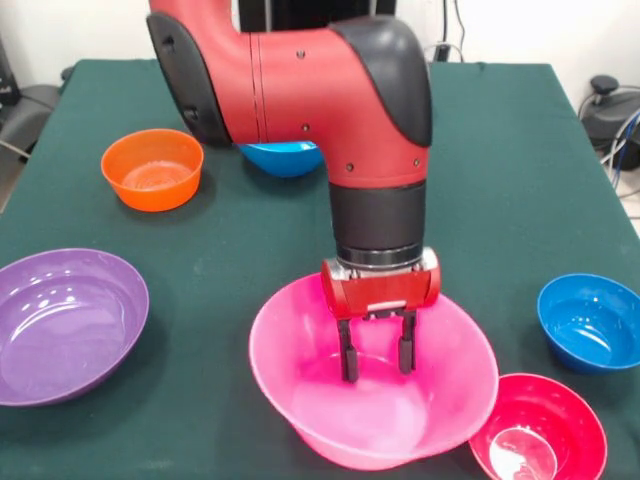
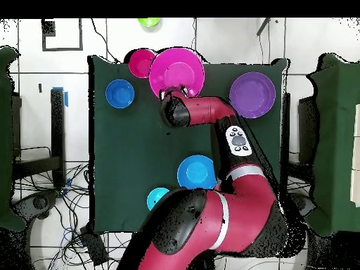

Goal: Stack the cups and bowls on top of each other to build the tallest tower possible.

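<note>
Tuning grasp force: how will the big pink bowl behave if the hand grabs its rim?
The pink bowl looks like thin, glossy plastic, so probably light and slippery. The open hand hangs inside it; a one-sided rim pinch would likely tilt it. Its flat base suggests it may slide on the green cloth.

— What does the arm (image 1: 300, 90) look like up close?

— Glossy red shells with matte black caps at the joints, and small dark screw heads dotted along the red casing. A thin seam line rings the upper link.

— And lower down?

— A black ribbed cylinder, then a silver ring, then a red boxy block carrying the tool (image 1: 377, 355), whose two fingers are slim and black.

— Anything from above?

— A pale grey oval button panel (image 2: 238, 138) on a black link, and a grey band around the bulky lower segment.
</note>
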### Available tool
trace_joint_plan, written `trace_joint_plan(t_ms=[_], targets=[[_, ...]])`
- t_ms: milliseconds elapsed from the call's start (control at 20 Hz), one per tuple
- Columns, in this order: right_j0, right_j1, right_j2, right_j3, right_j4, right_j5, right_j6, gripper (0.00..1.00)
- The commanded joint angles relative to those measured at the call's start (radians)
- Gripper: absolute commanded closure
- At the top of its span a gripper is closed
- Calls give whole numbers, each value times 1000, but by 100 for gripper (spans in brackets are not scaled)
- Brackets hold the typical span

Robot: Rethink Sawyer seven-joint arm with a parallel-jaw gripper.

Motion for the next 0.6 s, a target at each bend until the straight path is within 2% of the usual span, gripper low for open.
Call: trace_joint_plan(t_ms=[50, 600], targets=[[-2, 151, 9, 3, -63, -48, 32, 0], [-46, 181, 65, -14, -61, -28, -35, 0]])
